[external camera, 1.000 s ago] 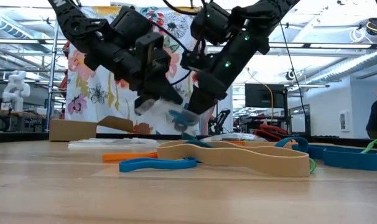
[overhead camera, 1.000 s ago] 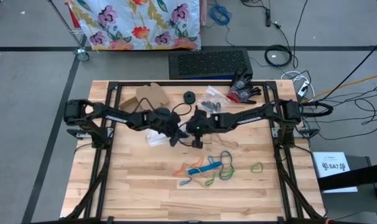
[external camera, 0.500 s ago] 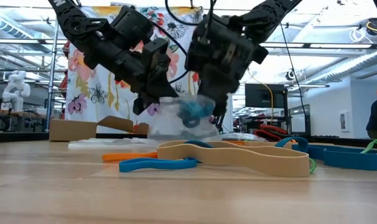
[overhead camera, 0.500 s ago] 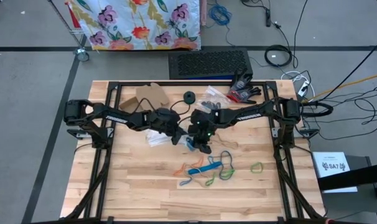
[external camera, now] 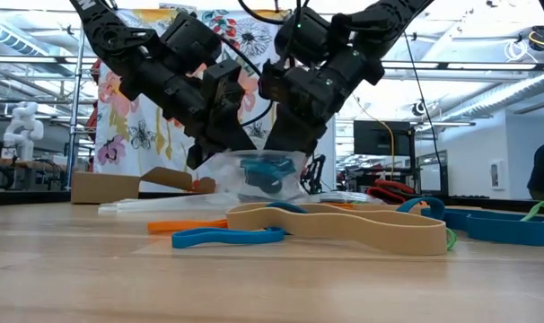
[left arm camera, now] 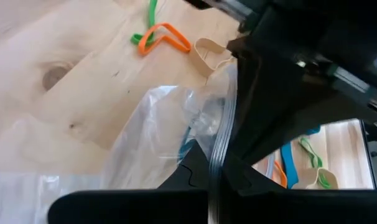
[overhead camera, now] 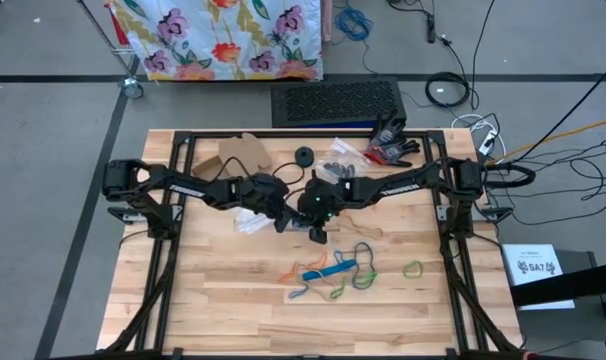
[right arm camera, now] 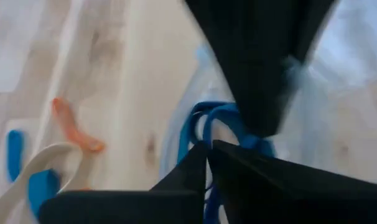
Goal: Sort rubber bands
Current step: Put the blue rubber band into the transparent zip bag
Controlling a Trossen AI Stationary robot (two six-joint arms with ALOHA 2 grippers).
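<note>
A clear plastic bag (external camera: 232,175) hangs between my two grippers above the middle of the table, with a blue rubber band (external camera: 263,170) inside it. My left gripper (external camera: 205,151) is shut on the bag's rim. My right gripper (external camera: 285,148) reaches into the bag's mouth from the other side, its fingers close together on the blue band (right arm camera: 223,124). Loose rubber bands lie flat on the wood toward the near edge: a tan one (external camera: 344,224), a blue one (external camera: 227,236), an orange one (external camera: 182,226) and a green one (overhead camera: 413,268). My left gripper pinches the bag's zip rim (left arm camera: 218,158) between its two fingers, slanting down from the table's left. The bag hangs slack below the fingers, clear of the table. My right gripper pinches the blue band's upper loop (right arm camera: 238,138) at its fingertips, slanting down from the table's right. The band hangs inside the bag.
More clear bags (overhead camera: 245,222) lie flat under the left arm. Along the far edge are a cardboard piece (overhead camera: 238,152), a black round part (overhead camera: 303,156), small packets (overhead camera: 338,160) and black-and-red gloves (overhead camera: 391,142). Bare wood lies near the front edge.
My right gripper has rolled its wrist and tipped while carrying the blue band from beside the bag into its mouth. The bag, bunched small at my left gripper before, now hangs spread out below it with the band inside. My left gripper has kept its place.
</note>
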